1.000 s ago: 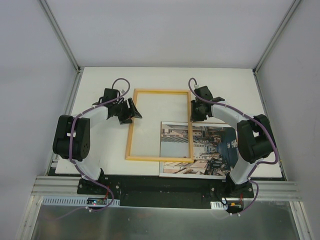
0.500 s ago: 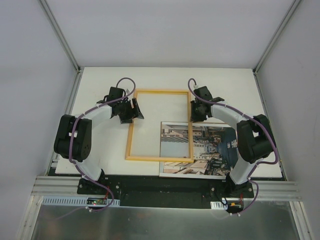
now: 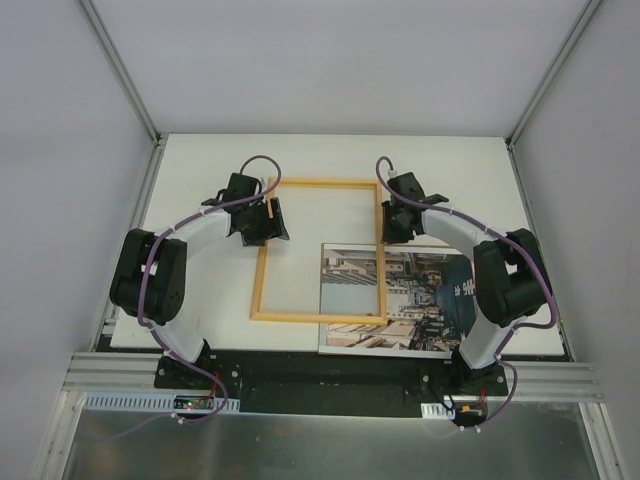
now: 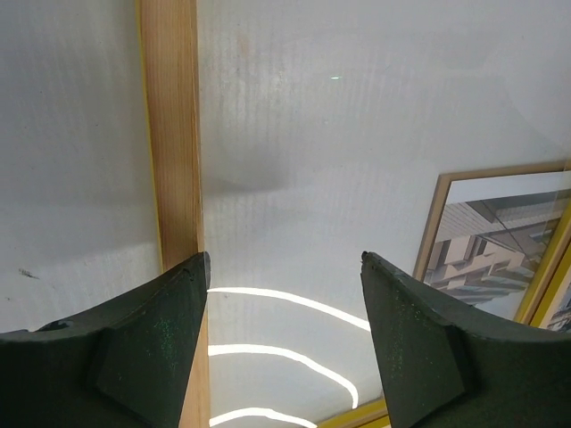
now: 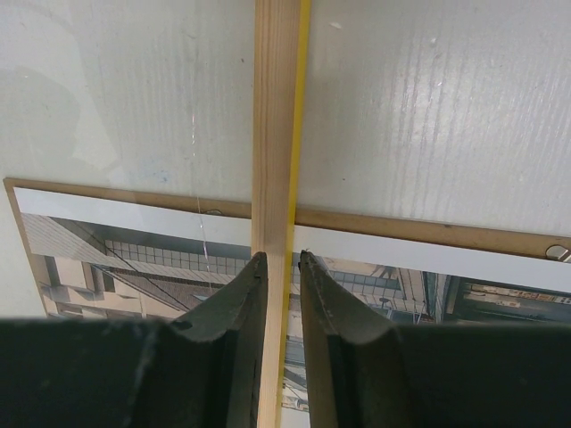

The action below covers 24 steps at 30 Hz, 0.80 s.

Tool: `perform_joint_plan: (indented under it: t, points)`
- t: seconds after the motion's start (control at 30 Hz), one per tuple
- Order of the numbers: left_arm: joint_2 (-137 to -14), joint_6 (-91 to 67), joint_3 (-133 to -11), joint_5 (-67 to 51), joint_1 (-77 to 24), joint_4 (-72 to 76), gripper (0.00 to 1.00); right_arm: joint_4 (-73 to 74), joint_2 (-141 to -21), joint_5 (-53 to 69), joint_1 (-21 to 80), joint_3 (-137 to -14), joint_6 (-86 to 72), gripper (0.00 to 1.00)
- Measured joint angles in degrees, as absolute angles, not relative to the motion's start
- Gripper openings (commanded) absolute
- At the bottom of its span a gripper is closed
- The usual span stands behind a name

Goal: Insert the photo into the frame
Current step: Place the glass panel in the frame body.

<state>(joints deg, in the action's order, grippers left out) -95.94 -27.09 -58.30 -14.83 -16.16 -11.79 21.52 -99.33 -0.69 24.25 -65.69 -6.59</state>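
The frame (image 3: pixel 322 183) lies wood-coloured back up in the middle of the table, with its lower right corner over the photo (image 3: pixel 425 300). The photo lies picture side up on a brown backing panel (image 5: pixel 401 228). My right gripper (image 3: pixel 388 235) is shut on the frame's right rail (image 5: pixel 277 107), and the right wrist view shows my fingertips (image 5: pixel 259 267) pinching it just above the photo (image 5: pixel 134 250). My left gripper (image 3: pixel 268 222) is open over the upper part of the frame's left rail (image 4: pixel 169 134). One finger is above that rail and the other is inside the frame opening.
The white table (image 3: pixel 450 170) is enclosed by grey walls and metal corner posts (image 3: pixel 120 70). A black strip and a metal rail (image 3: pixel 320 375) run along the near edge by the arm bases. Light streaks reflect inside the frame opening (image 4: pixel 294 303).
My left gripper has turned a little at the frame's left rail. The right arm, the frame and the photo have not moved.
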Motion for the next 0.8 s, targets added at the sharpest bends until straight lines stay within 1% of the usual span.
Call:
perform_joint_plan:
  t: [0.17,0.43,0.8]
  points:
    - [-96.3,-26.7,-58.7,-14.4,-16.2,-12.3,0.67,21.5,-99.3,-0.7,24.3,-65.7,-6.6,0.24]
    - [-96.3,-26.6,-58.8,-14.5,-16.2,-12.6,0.62,21.5,-99.3,-0.7,24.3,-65.7,-6.6,0.24]
    - [-96.3,-27.6,-58.7,-15.5,-15.6,-12.6,0.60,21.6,-99.4,-0.4,24.3,-65.7,-6.6,0.25]
